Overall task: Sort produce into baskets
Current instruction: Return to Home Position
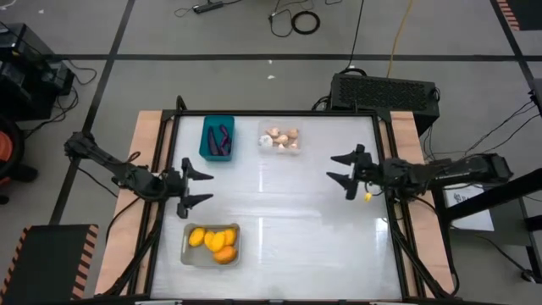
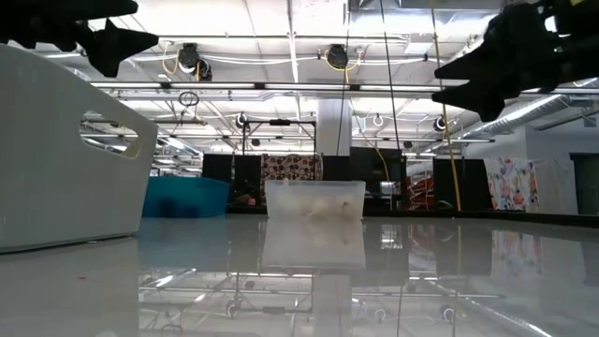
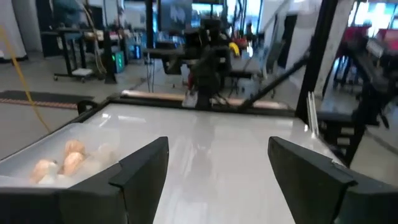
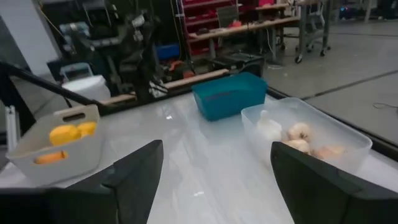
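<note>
Left gripper [image 1: 205, 186] left of centre at mid-height, fingers spread wide with nothing between them. Right gripper [image 1: 332, 168] right of centre, likewise spread and empty. Eggplants [image 1: 223, 141] in teal bin [image 1: 206, 144] and garlic bulbs [image 1: 282, 138] in clear bin [image 1: 279, 125], both upper centre; mangoes [image 1: 215, 241] in grey bin [image 1: 187, 247], lower left of centre.

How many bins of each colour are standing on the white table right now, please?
Teal plastic rectangular bin: 1
Clear plastic rectangular bin: 1
Pale grey plastic bin with rounded corners: 1
Total: 3
</note>
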